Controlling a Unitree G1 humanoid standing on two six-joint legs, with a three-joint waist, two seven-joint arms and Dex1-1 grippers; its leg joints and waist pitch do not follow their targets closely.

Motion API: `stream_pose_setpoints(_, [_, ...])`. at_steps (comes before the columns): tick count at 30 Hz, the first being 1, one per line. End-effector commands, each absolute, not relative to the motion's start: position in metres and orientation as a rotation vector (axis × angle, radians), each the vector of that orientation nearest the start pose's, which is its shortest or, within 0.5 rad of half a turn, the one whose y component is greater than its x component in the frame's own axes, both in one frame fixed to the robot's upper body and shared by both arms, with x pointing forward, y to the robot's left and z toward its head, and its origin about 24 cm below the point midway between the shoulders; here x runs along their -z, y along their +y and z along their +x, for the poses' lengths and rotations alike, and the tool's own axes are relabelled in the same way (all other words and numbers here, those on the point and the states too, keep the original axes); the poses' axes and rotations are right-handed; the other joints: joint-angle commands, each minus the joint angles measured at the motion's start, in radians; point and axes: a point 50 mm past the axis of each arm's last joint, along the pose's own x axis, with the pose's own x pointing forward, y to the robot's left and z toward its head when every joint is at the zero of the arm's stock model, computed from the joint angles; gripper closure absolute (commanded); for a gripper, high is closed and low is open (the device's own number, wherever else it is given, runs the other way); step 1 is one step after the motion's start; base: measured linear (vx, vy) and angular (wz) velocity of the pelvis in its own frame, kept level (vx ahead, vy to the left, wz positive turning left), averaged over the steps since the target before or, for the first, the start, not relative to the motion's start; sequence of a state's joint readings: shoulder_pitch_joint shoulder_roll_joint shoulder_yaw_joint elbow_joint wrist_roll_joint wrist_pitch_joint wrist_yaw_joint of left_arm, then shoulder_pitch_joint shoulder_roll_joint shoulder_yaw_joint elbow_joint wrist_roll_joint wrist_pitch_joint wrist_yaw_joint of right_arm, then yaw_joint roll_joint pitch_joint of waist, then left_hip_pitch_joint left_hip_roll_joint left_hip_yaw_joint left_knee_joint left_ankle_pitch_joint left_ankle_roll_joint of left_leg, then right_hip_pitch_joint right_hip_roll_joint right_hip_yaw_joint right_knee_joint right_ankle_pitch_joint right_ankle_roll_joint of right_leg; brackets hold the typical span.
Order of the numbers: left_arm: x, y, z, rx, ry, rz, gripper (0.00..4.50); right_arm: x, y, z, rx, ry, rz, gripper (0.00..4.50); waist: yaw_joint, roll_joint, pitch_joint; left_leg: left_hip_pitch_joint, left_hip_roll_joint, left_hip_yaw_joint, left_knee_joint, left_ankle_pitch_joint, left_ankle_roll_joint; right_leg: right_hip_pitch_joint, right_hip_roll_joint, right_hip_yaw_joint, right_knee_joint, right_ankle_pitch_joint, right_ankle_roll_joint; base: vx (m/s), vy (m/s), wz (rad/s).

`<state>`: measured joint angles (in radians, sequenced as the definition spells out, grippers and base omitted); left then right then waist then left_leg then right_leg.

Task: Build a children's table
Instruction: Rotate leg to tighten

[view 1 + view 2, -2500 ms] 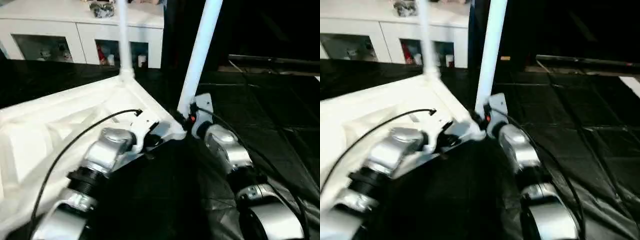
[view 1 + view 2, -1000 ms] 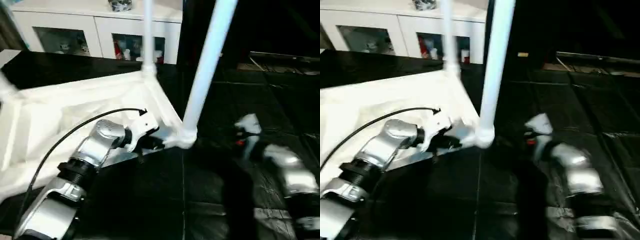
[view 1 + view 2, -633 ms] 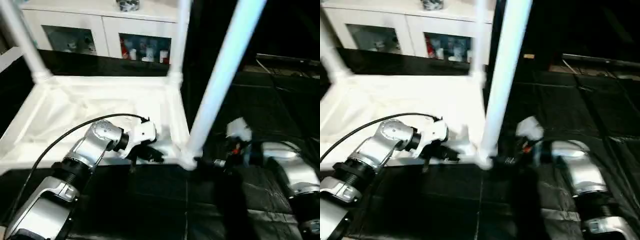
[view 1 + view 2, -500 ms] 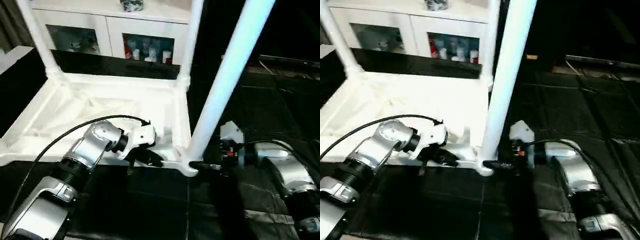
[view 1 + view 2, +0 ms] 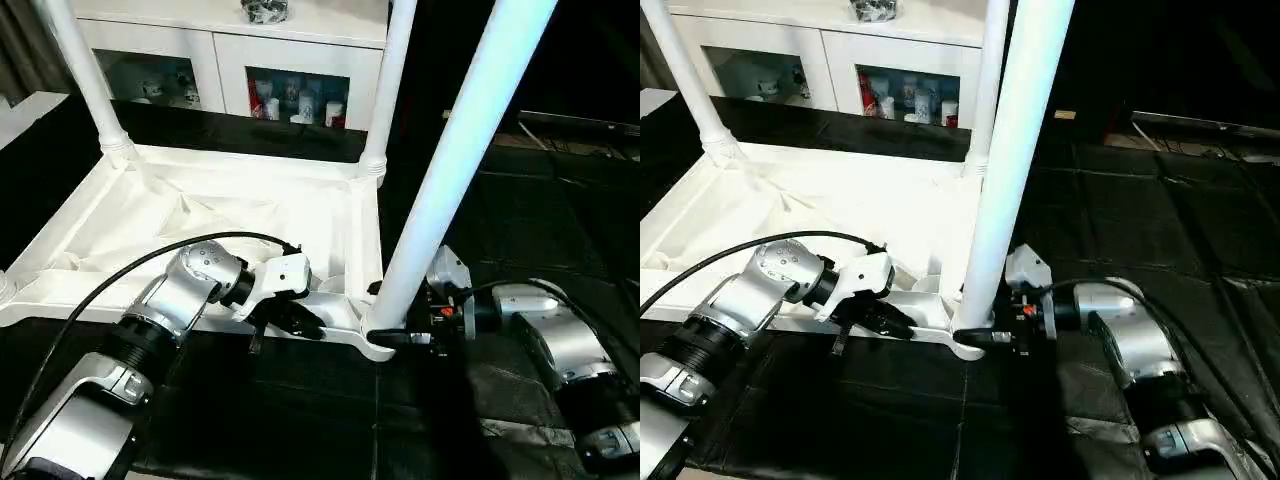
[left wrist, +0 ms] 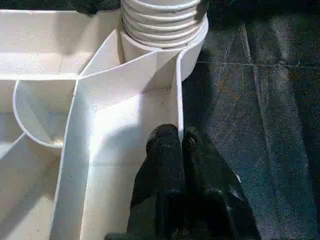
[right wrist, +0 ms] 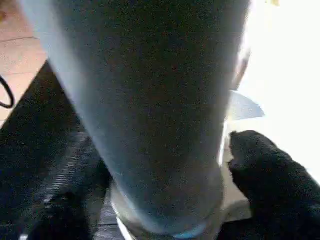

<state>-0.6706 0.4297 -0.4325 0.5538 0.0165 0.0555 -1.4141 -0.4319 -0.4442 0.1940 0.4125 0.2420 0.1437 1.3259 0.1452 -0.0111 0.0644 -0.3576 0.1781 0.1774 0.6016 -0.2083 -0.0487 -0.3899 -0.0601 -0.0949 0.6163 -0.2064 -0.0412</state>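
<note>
The left hand (image 6: 181,145) is pinching the rim of the upturned tabletop (image 5: 200,215) on the floor. Just beyond it, the right hand (image 5: 985,338), fingers apart, is straddling the corner leg (image 5: 1005,160).

The near leg (image 5: 440,190) stands between the right claw's (image 5: 992,338) fingers, blocking its way forward. The tabletop's rim wall (image 6: 178,107) is pinched by the left claw (image 5: 312,326). Bare black floor mat (image 5: 290,420) lies open behind both claws.
</note>
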Motion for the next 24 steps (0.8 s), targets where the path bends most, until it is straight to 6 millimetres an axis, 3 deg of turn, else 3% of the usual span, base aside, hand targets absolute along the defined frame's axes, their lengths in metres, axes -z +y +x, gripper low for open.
stream_pose_setpoints(1, [-0.069,0.115,0.305,1.695,0.492,0.611,4.5,-0.059,-0.159,0.291,-1.402,0.331,-0.119,0.89,-0.004,0.002,-0.078,0.006,0.071,-0.021,-0.063,-0.038,0.08,0.059,-0.111,0.067,-0.054,-0.016,-0.24,0.0,0.0,0.0])
stream_pose_setpoints(7, [-0.069,0.116,0.306,1.694,0.497,0.605,4.5,-0.056,-0.158,0.289,-1.421,0.36,-0.106,1.61,-0.003,0.005,-0.079,0.006,0.072,-0.022,-0.061,-0.03,0.081,0.059,-0.109,0.067,-0.051,0.004,-0.243,0.0,0.0,0.0])
stream_pose_setpoints(13, [-0.069,0.116,0.307,1.685,0.494,0.591,4.5,-0.056,-0.158,0.288,-1.421,0.365,-0.097,1.76,-0.003,0.005,-0.081,0.006,0.07,-0.022,-0.06,-0.029,0.078,0.06,-0.109,0.066,-0.049,0.014,-0.247,0.0,0.0,0.0])
stream_pose_setpoints(14, [-0.07,0.116,0.307,1.683,0.492,0.584,4.5,-0.055,-0.158,0.288,-1.421,0.366,-0.095,1.77,-0.002,0.01,-0.081,0.007,0.071,-0.023,-0.06,-0.029,0.078,0.059,-0.109,0.066,-0.049,0.016,-0.248,0.0,0.0,0.0])
stream_pose_setpoints(17, [-0.071,0.114,0.307,1.675,0.478,0.529,4.5,-0.054,-0.157,0.287,-1.403,0.38,-0.063,1.78,-0.003,0.01,-0.082,0.007,0.071,-0.023,-0.059,-0.028,0.078,0.06,-0.107,0.066,-0.048,0.031,-0.252,0.0,0.0,0.0])
stream_pose_setpoints(19, [-0.076,0.105,0.312,1.604,0.442,0.41,4.5,-0.047,-0.156,0.287,-1.324,0.42,-0.024,1.78,-0.001,0.016,-0.081,0.005,0.07,-0.024,-0.058,-0.024,0.075,0.062,-0.109,0.065,-0.046,0.041,-0.261,0.0,0.0,0.0])
stream_pose_setpoints(20, [-0.076,0.105,0.312,1.604,0.442,0.41,4.5,-0.047,-0.156,0.287,-1.324,0.42,-0.024,1.78,-0.005,0.013,-0.082,0.007,0.072,-0.022,-0.06,-0.027,0.075,0.061,-0.107,0.066,-0.048,0.042,-0.259,0.0,0.0,0.0])
stream_pose_setpoints(23, [-0.08,0.095,0.325,1.445,0.394,0.368,4.5,-0.036,-0.147,0.295,-1.143,0.423,0.004,1.78,-0.01,0.014,-0.076,0.007,0.069,-0.024,-0.063,-0.079,0.045,0.058,-0.109,0.067,-0.061,-0.053,-0.247,0.0,0.0,0.0])
stream_pose_setpoints(24, [-0.081,0.089,0.33,1.374,0.379,0.343,4.5,-0.031,-0.141,0.3,-1.048,0.43,0.029,1.78,-0.016,0.015,-0.072,0.009,0.067,-0.026,-0.067,-0.11,0.016,0.058,-0.112,0.068,-0.07,-0.134,-0.229,0.0,0.0,0.0])
